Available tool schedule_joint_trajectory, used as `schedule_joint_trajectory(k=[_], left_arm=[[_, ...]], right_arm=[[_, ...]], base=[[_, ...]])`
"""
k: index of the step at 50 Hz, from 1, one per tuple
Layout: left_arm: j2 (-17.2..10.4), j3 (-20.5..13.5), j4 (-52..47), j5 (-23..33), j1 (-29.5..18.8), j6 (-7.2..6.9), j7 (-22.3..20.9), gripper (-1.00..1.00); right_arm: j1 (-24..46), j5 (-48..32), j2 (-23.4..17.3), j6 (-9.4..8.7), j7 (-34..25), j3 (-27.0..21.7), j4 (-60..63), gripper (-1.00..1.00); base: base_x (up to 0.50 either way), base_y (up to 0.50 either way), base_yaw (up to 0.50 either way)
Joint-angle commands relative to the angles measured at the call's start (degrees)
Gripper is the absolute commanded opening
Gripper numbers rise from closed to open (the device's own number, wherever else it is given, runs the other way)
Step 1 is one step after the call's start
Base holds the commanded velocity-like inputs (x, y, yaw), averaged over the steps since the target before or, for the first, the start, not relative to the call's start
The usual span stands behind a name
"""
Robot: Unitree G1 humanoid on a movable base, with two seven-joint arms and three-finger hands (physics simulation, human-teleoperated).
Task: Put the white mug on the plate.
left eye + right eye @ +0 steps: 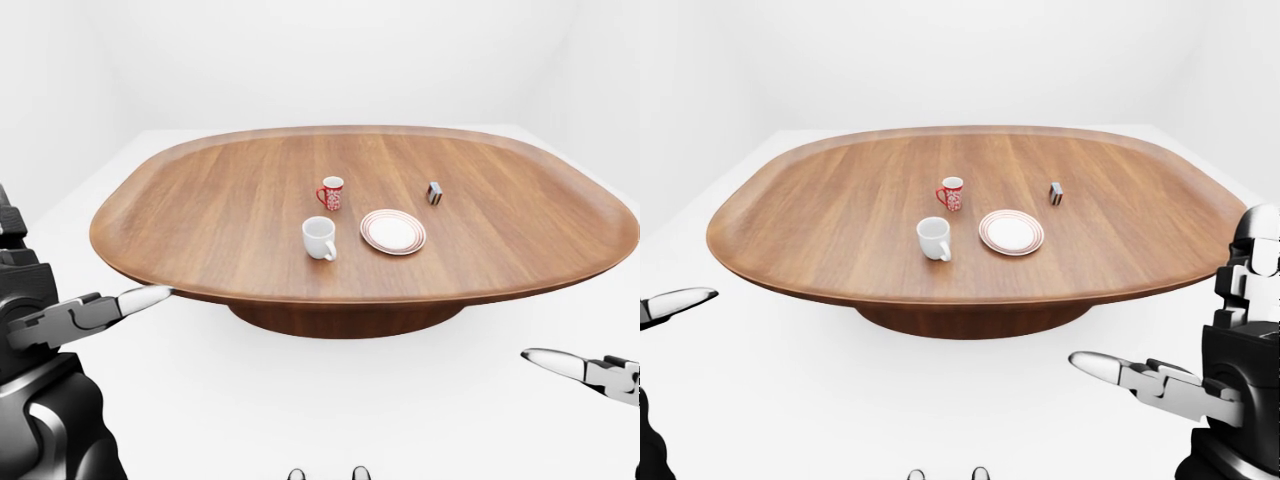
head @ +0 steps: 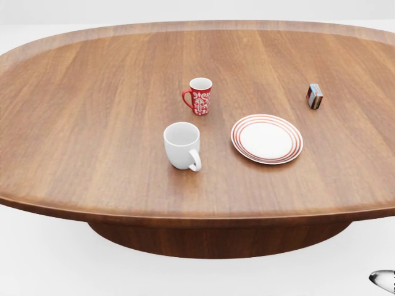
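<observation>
A plain white mug stands upright near the middle of the wooden table, its handle toward the view's bottom right. A white plate with red rim rings lies just right of it, apart from it. My left hand is at the lower left of the left-eye view, fingers stretched out, below the table's near edge and holding nothing. My right hand is at the lower right of the right-eye view, also open and empty. Both hands are well short of the mug.
A red patterned mug stands just above the white mug in the head view. A small dark box stands above and right of the plate. The oval table has a raised rim and a central pedestal. White floor and walls surround it.
</observation>
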State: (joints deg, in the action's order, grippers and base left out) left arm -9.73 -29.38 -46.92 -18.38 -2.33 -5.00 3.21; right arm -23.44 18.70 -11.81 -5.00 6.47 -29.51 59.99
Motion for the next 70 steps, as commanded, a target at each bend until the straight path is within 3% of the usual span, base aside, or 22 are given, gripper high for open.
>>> schedule_joint_trajectory(k=[1,9,11,15,20,45,48,49,54,70], left_arm=[[0.4,0.4,0.5,0.3,0.3,0.0,-0.4,1.0],[0.6,0.6,1.2,0.5,0.6,0.0,-0.7,1.0],[0.7,0.8,1.2,0.7,0.6,0.0,-0.8,1.0],[0.7,0.6,1.1,0.5,0.6,0.0,-0.8,1.0],[0.7,0.6,1.0,0.4,0.6,0.0,-0.7,1.0],[0.5,0.6,0.8,0.1,0.4,0.0,-0.4,1.0],[0.4,0.6,0.7,0.1,0.2,0.0,-0.3,1.0],[0.6,0.6,1.0,-0.2,0.4,0.0,-0.6,1.0],[0.5,0.6,0.8,-0.4,0.4,0.0,-0.4,1.0],[0.2,0.6,0.3,-0.6,0.0,0.0,-0.1,1.0]], right_arm=[[0.4,-0.8,1.3,0.0,-1.4,0.8,0.0,1.0],[1.2,-2.3,2.9,0.0,-3.2,1.2,0.0,1.0],[1.3,1.5,-2.1,0.0,0.9,0.9,0.0,1.0],[0.8,-2.2,1.9,0.0,-2.3,2.2,0.0,1.0],[1.7,-3.4,3.6,0.0,-4.3,1.6,0.0,1.0],[2.6,-4.2,4.6,0.0,-5.7,1.3,0.0,1.0],[2.8,-4.2,4.4,0.0,-5.4,1.5,0.0,1.0],[2.7,-1.7,1.3,0.0,-3.0,1.3,0.0,1.0],[1.4,0.3,-2.0,0.0,0.7,2.6,0.0,1.0],[0.7,1.6,-3.9,0.0,2.4,2.8,0.0,1.0]], base=[[0.0,0.0,0.0],[0.0,0.0,0.0],[0.09,0.0,0.0],[0.36,0.0,0.0],[0.4,0.0,0.0],[0.4,0.0,0.0],[0.4,0.0,0.0],[0.4,0.0,0.0],[0.4,0.0,0.0],[0.4,0.0,0.0]])
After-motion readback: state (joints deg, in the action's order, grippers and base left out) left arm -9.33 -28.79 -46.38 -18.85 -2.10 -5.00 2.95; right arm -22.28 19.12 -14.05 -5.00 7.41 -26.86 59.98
